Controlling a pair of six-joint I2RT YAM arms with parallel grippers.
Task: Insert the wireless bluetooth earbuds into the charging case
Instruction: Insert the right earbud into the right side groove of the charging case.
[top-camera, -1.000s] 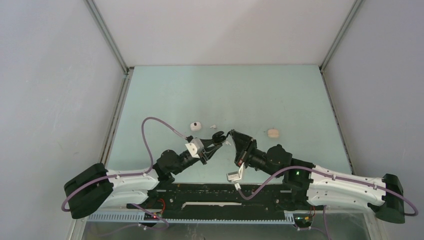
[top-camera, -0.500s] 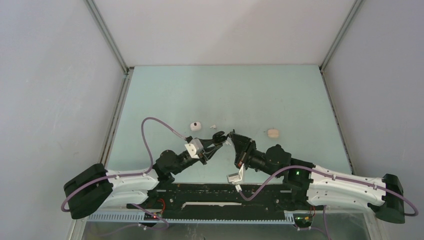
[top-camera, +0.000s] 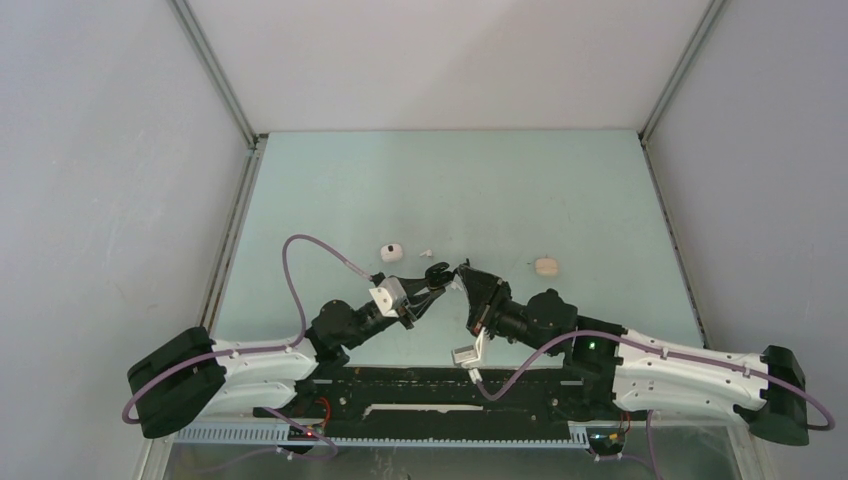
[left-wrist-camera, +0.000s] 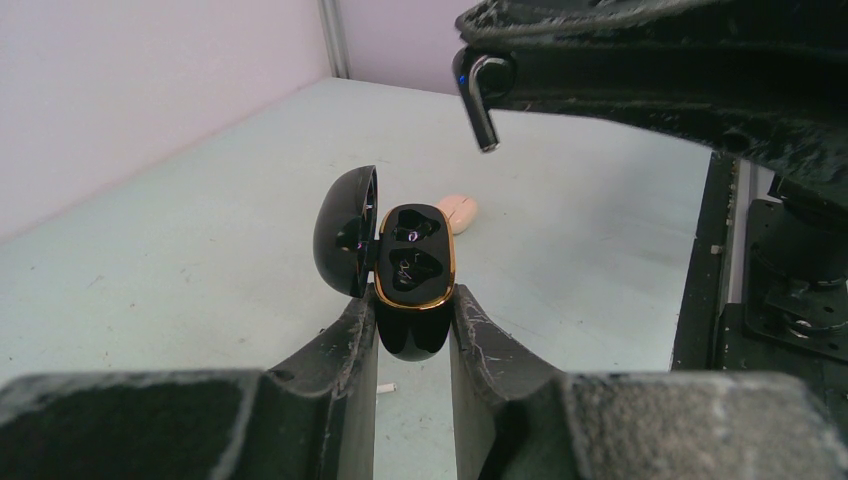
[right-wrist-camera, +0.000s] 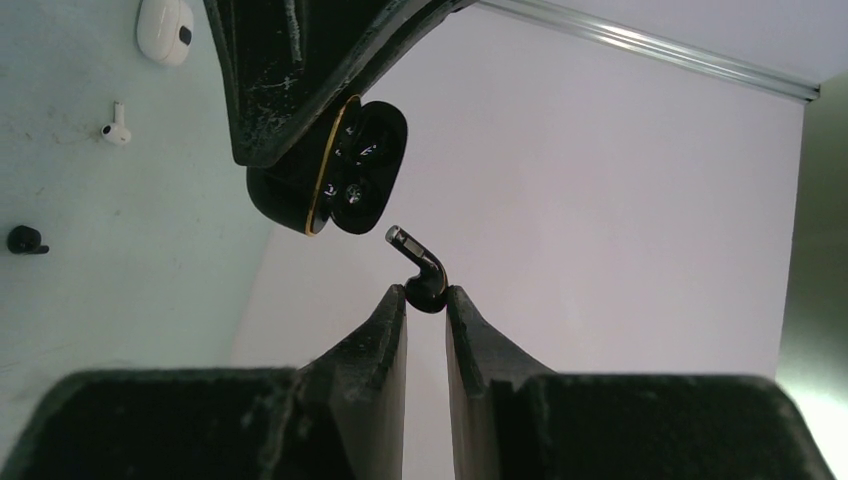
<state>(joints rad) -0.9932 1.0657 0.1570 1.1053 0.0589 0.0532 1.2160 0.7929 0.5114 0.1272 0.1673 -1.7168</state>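
Seemingly light and slick: right hand (right-wrist-camera: 426, 302) pinches the black earbud (right-wrist-camera: 419, 266) by its head, left hand (left-wrist-camera: 413, 312) clamps the open charging case (left-wrist-camera: 412, 268).

Two robot arms, the left arm (top-camera: 262, 362) and the right arm (top-camera: 685, 372), have white shells, black joints and black end caps. A mauve cable (top-camera: 310, 237) trails along each. Small green lights (top-camera: 592, 345) glow. The left tool (top-camera: 437, 272) and right tool (top-camera: 462, 270) are black, with scuffed, tapered fingers (right-wrist-camera: 385, 340).
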